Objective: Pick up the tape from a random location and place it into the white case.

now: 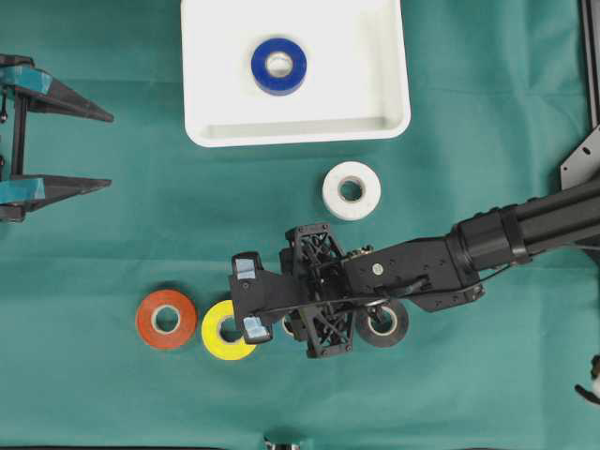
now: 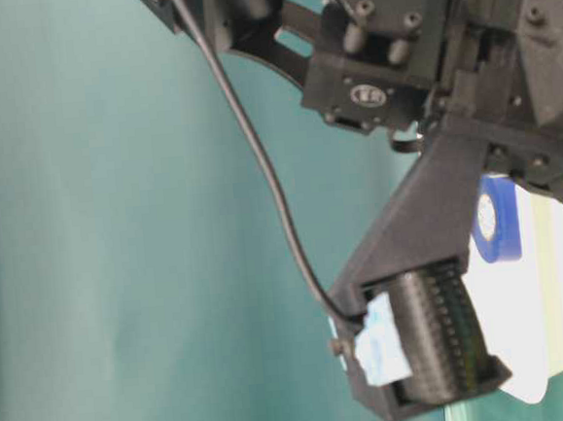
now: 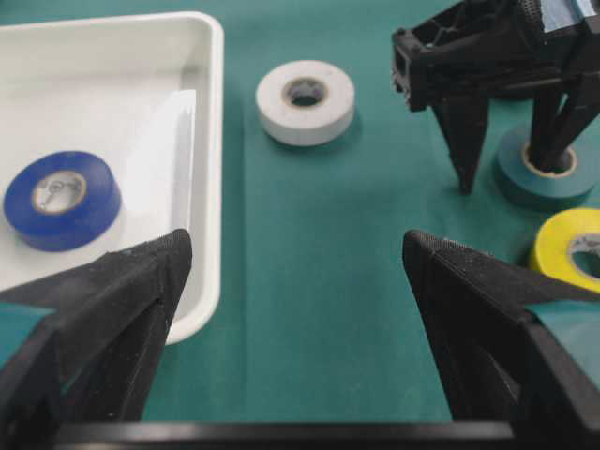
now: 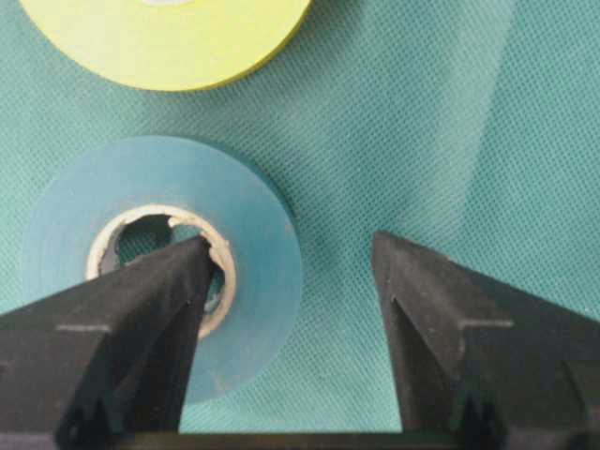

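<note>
While my right arm reaches in low from the right edge of the table, its wrist pitched down, the right gripper (image 4: 291, 253) straddles one wall of the teal tape roll (image 4: 164, 258). One finger sits in the core, the other outside on the cloth, a gap on the outer side, so nothing is clamped yet. That roll lies toward the near edge, just beside the yellow roll (image 1: 228, 330). The white case (image 1: 384, 112) sits at the far edge, holding a blue roll (image 1: 278, 66). My left gripper (image 1: 98, 150) hangs spread wide by the left edge, empty.
</note>
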`<state>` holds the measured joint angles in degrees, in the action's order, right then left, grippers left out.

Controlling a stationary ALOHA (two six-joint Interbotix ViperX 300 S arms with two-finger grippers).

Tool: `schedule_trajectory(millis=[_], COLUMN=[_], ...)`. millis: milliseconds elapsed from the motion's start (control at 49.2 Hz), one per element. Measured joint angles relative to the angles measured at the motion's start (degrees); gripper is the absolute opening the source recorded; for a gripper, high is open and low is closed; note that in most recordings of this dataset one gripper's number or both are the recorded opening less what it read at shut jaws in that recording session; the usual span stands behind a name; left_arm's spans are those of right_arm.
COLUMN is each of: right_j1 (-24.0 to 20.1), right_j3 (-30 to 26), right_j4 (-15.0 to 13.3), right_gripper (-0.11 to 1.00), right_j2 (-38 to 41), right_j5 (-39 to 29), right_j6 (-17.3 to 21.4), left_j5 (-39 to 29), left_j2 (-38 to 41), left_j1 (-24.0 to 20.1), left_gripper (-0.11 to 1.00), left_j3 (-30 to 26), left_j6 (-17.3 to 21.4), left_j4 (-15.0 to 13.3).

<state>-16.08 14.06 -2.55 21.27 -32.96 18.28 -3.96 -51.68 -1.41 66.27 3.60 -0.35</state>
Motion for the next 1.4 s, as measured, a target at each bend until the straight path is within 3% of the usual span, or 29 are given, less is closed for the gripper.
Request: schedule_trajectory(millis=[793,1402], right_j1=[0.00,0.00], right_j3=[0.00,-0.09], right_j4=[-0.09,-0.09], right_gripper=[0.36,0.31], right_j2=[-0.09,-0.26], right_j5=[0.00,-0.09], right_j6=[-0.35,-0.53], left_j5=[-0.09,0.00], left_j2=[0.00,0.00], left_j1=[-0.09,0.00], left_gripper=[0.98,0.98], left_j3=[0.00,0.00], left_j6=[0.00,0.00], left_j4=[0.00,0.00])
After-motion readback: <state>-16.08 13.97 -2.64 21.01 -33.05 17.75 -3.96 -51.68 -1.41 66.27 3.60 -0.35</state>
